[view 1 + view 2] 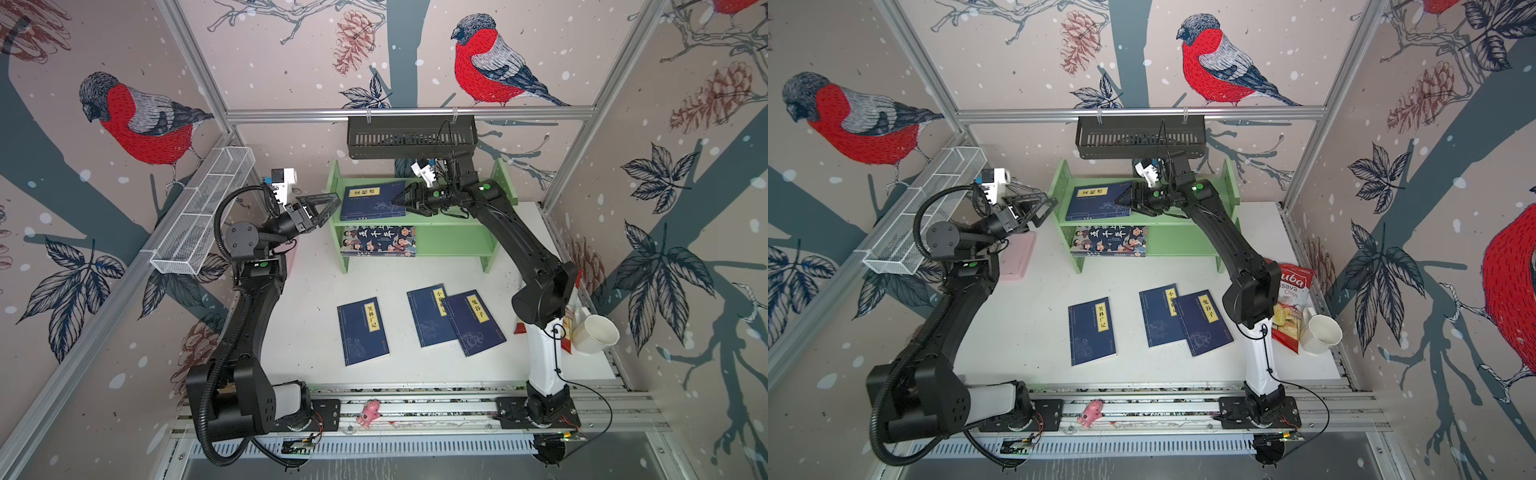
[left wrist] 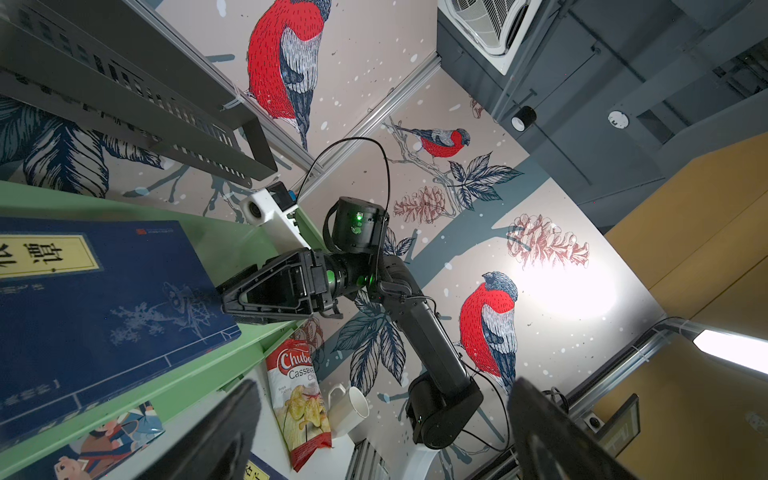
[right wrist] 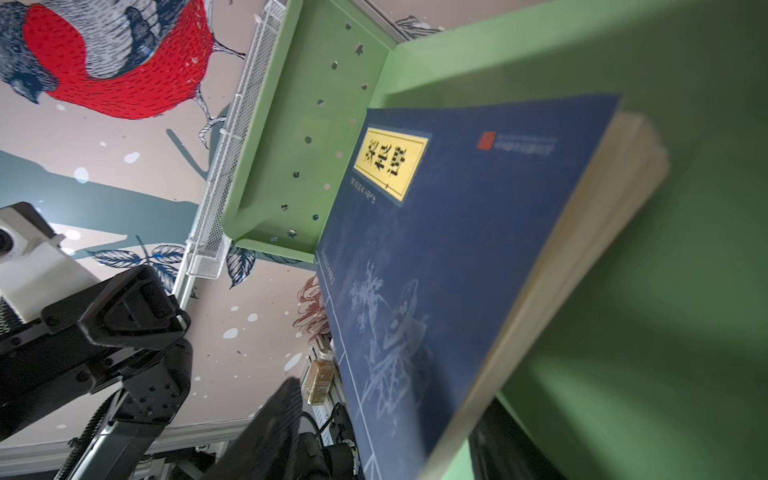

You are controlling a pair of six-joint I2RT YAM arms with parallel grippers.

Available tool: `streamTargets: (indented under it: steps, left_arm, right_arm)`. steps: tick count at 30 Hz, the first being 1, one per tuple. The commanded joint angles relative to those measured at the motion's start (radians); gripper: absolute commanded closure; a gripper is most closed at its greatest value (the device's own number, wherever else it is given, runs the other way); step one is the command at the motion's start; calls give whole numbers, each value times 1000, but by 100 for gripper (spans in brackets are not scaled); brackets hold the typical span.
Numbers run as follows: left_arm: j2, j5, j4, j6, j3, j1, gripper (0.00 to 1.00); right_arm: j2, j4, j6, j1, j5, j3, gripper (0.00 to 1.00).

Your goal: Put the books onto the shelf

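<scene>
- Release, we judge: the right gripper (image 1: 397,202) has its jaws parted, straddling the right edge of the navy book (image 1: 372,202) without pinching it. The book lies far left on the top tier of the shelf (image 1: 457,243).
- We see the left gripper (image 1: 330,212) spread wide and empty, just left of the shelf, likely to steady the book.
- The cartoon book (image 1: 378,241) sits on the lower tier, and three navy books (image 1: 362,330) lie near us on the table (image 1: 307,332), not yet shelved.

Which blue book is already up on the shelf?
The blue book with the yellow label, lying on the top tier of the shelf. The other three lie on the table, two of them overlapping.

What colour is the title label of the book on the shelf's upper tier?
Yellow label, black characters; the right wrist view shows it best.
</scene>
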Motion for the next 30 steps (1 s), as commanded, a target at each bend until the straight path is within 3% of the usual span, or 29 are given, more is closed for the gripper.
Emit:
streamTargets:
  steps: [1, 14, 21, 30]
  left_arm:
    - [-13, -7, -9, 52, 5, 1, 7]
    - [-35, -15, -157, 197, 37, -1, 7]
    - [-34, -21, -185, 218, 47, -1, 7]
    - [-24, -27, -165, 202, 44, -1, 6]
  right_arm:
    - [8, -94, -52, 7, 120, 35, 35]
    - [-31, -108, -92, 26, 416, 32, 34]
    - [1, -55, -91, 33, 447, 38, 34]
    - [58, -23, -80, 42, 373, 84, 36]
